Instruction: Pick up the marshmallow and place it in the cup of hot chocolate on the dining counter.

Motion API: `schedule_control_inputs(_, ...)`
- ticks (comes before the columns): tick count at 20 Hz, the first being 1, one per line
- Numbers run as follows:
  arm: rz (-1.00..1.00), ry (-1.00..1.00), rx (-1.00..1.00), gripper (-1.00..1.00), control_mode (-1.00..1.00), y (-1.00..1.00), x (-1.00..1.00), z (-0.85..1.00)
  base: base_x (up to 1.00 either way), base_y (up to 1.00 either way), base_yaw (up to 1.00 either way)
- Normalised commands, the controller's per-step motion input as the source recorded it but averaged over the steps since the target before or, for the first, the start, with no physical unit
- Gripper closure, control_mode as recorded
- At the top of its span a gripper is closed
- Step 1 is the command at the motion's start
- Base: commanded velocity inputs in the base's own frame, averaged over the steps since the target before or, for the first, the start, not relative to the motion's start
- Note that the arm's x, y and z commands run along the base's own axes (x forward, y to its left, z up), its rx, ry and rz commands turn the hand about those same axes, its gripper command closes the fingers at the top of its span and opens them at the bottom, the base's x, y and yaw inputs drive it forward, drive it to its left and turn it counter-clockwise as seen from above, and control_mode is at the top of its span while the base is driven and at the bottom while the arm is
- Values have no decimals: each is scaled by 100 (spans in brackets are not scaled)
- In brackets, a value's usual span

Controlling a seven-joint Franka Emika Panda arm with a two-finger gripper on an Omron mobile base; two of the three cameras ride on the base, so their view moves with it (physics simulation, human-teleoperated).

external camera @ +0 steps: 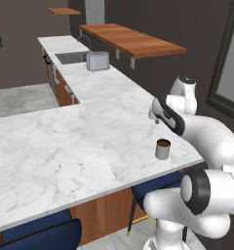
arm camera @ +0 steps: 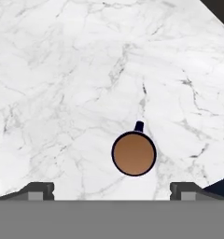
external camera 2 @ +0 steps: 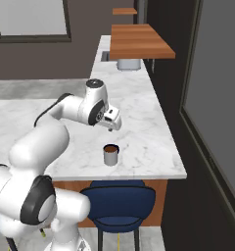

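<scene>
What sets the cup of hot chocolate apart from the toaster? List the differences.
The cup of hot chocolate is a small round cylinder; the toaster is larger and boxy. The cup is open-topped with brown liquid at its rim; the toaster shows no liquid. The cup stands near the dining counter edge, below the gripper; the toaster sits far back beside the sink. Both look grey and metallic and stand upright on white marble.

I see the cup on the counter near its front right corner; toaster far back beside the sink, under the shelf.
</scene>
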Motion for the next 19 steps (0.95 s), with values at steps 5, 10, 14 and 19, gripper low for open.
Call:
schedule_control_inputs(5,0,-18,0,-100,-100,41,-67,77,0,0,0)
schedule_control_inputs(10,0,-16,0,-100,-100,34,-70,75,0,0,0)
schedule_control_inputs(14,3,-15,0,-100,-100,16,-88,53,0,0,0)
schedule_control_inputs(19,5,-6,0,-100,-100,6,-87,42,0,0,0)
